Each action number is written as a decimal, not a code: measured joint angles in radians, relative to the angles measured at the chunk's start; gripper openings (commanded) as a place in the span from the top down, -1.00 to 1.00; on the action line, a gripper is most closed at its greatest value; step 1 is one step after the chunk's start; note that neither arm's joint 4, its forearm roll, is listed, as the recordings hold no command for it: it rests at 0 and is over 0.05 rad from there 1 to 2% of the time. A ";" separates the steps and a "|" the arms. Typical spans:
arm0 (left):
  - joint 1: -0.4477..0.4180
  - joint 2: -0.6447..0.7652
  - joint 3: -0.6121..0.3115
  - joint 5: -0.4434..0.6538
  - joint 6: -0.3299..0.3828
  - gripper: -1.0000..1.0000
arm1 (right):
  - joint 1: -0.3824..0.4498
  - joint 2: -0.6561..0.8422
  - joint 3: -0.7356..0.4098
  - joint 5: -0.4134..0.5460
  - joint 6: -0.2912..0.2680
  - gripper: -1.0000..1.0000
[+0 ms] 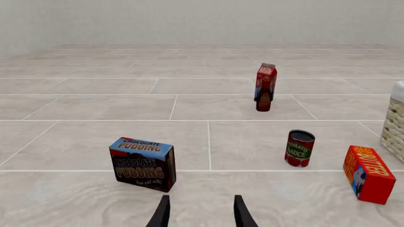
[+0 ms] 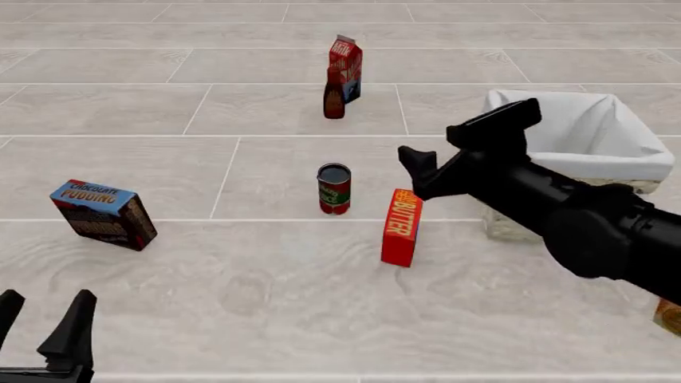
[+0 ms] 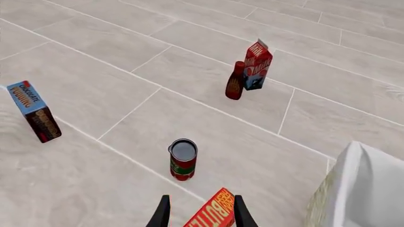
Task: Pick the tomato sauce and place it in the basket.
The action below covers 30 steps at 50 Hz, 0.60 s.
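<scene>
On tiles, one tomato sauce (image 2: 334,189), one basket (image 2: 580,132)

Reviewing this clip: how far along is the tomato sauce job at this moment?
Nothing is done yet: the tomato sauce stands upright on the table, outside the basket. In hand: the right gripper, open and empty, hangs above the butter box, to the can's right. The left gripper sits open near the table's near edge. Left: grasp, lift, carry and drop it in.

The tomato sauce (image 2: 334,188) stands at the middle. The basket (image 2: 617,152) is at 3 o'clock. The right hand (image 2: 458,152) hangs open between them.
</scene>
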 measured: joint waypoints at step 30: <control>0.000 0.000 0.000 0.000 0.000 -1.00 | 0.017 0.168 -0.160 0.072 0.005 -1.00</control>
